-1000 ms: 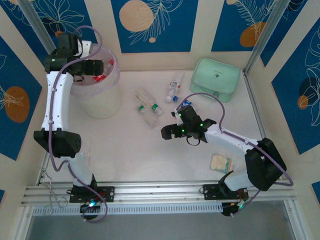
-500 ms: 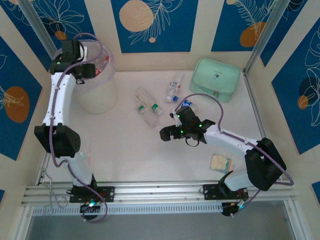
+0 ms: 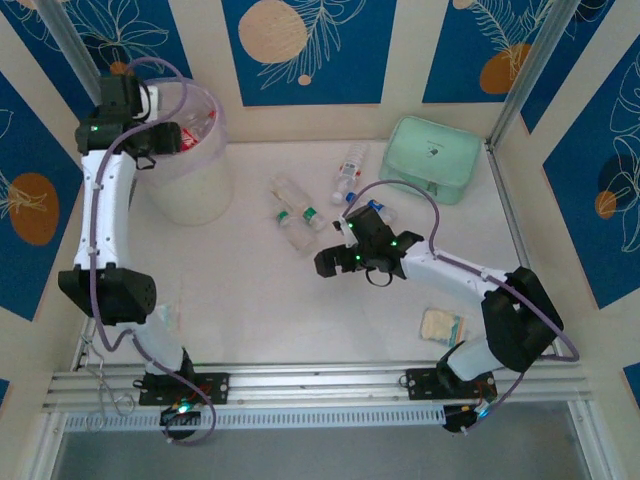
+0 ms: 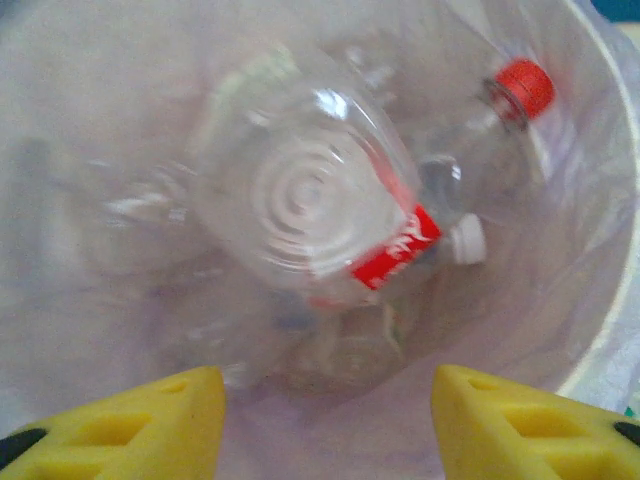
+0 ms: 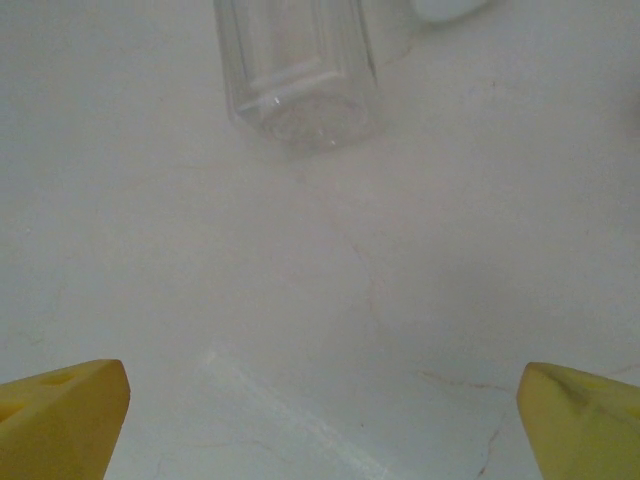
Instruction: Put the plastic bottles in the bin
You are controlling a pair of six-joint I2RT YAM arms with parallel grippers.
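Bin (image 3: pixel 195 195) side, what changed?
Left pincer (image 4: pixel 328 395), part open and empty, had drawn back toward the bin's left rim; red-labelled bottle (image 4: pixel 310 200) lay inside the bin.
And right of the bin?
Right pincer (image 5: pixel 322 385), wide, had crept toward loose bottles (image 3: pixel 293 228) on the desk (image 3: pixel 250 300). Those were still to collect.

This is a robot test cell, not a home. A white surface (image 3: pixel 260 310) is boxed in by blue-and-cream leaf-print panels (image 3: pixel 300 50), with two arms (image 3: pixel 100 210) bolted to an aluminium rail (image 3: pixel 320 378) at its near edge.
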